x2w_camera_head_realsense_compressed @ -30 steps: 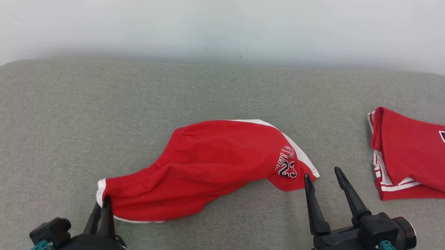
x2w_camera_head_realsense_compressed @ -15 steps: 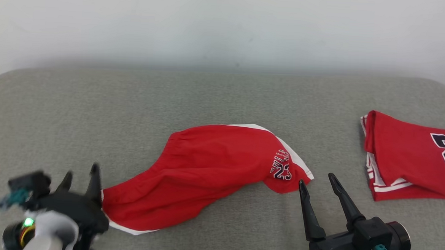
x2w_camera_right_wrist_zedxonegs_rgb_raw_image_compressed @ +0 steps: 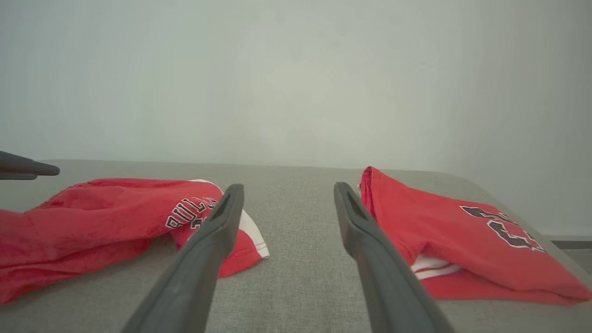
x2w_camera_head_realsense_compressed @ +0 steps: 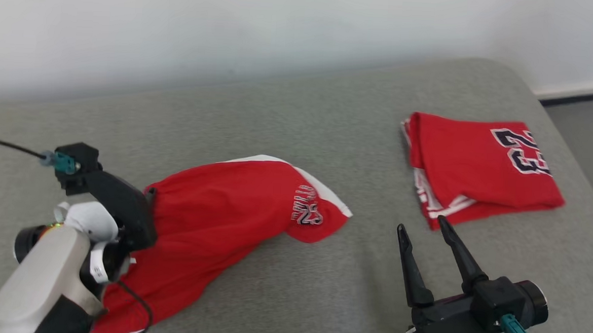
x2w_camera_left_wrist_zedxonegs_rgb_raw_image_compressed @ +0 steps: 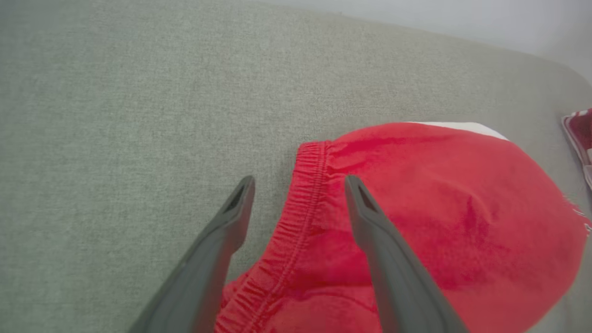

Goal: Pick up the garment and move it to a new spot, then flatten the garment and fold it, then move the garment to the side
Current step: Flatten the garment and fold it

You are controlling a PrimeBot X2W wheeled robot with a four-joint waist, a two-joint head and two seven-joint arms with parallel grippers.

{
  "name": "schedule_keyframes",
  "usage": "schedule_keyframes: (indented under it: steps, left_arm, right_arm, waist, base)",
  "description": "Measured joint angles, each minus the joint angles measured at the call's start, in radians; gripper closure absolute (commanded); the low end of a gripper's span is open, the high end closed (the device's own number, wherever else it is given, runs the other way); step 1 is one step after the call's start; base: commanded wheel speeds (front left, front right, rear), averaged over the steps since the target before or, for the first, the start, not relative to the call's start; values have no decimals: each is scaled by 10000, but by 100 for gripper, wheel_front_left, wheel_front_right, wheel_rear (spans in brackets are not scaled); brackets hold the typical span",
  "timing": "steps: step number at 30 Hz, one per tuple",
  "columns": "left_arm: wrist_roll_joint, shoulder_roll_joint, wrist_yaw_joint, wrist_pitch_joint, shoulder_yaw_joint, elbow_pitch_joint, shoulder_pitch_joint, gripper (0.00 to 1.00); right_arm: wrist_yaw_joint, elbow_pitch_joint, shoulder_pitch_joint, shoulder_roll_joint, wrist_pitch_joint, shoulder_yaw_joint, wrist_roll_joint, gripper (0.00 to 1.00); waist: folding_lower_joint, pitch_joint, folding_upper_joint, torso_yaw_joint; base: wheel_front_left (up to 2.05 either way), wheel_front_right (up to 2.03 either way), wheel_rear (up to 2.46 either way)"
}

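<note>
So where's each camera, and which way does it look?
Head view: on the head, looking down at red shorts and folded jersey; left forearm, right gripper show.
Left wrist view: above the shorts' waistband, looking down; left gripper shows.
Right wrist view: low, looking across the grey surface; right gripper shows.
Shared: head and right wrist both see shorts and jersey.

Left gripper (x2w_camera_left_wrist_zedxonegs_rgb_raw_image_compressed: 299, 179) spread wide; right gripper (x2w_camera_head_realsense_compressed: 421, 223) spread wide.
</note>
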Motion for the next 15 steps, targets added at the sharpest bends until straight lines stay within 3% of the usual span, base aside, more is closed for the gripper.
schedule_keyframes:
  steps: [9,15]
  left_arm:
    - [374,201,274,765,-435,903,-822,0]
    - [978,424,746,1001,-888,1220,-973,0]
  right_arm:
    - [0,-2,-65,-8,-86,-176,84,0]
    - [0,-33,-62,-6,-102,-238,132,0]
  waist:
    - [0,413,1,-1292]
    - [1,637,1,-1382]
  base:
    - [0,0,0]
    - [0,0,0]
